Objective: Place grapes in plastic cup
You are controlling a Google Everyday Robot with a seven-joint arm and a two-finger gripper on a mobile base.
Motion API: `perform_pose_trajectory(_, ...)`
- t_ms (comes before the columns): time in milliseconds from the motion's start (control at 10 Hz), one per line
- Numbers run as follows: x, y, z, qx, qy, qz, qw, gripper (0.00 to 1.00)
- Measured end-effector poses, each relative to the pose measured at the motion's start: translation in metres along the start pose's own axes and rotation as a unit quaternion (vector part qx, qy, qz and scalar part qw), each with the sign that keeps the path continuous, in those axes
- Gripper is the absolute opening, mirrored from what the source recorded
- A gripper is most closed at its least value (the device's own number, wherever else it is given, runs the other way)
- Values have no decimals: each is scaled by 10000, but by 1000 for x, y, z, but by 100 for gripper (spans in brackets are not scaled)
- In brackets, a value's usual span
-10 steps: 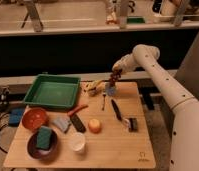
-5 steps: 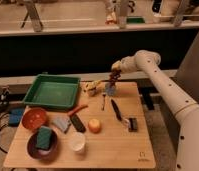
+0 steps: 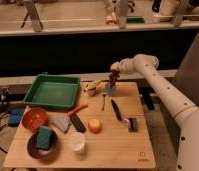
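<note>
My gripper is at the far side of the wooden table, at the end of the white arm that reaches in from the right. It is shut on the grapes, a dark reddish-purple bunch that hangs down from it. The plastic cup, small and blue-grey, stands upright directly under the bunch near the table's back edge. The lower end of the grapes is at the cup's rim; I cannot tell if it touches.
A green tray sits back left. In front are a red bowl, a dark bowl holding a green sponge, a white cup, an orange fruit, a black knife and a yellowish object beside the plastic cup.
The gripper has shifted slightly left with the grapes, which now hang right over the plastic cup. Nothing else on the table has moved.
</note>
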Motion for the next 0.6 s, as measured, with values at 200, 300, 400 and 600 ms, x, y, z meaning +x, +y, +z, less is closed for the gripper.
perform_pose_trajectory(200,-1,5,8,-18,119,-40,9999,0)
perform_pose_trajectory(300,-1,7,10,-19,174,-62,9998,0)
perform_pose_trajectory(400,-2,10,13,-21,253,-106,9996,0)
perform_pose_trajectory(600,-3,12,16,0,386,-209,9990,0)
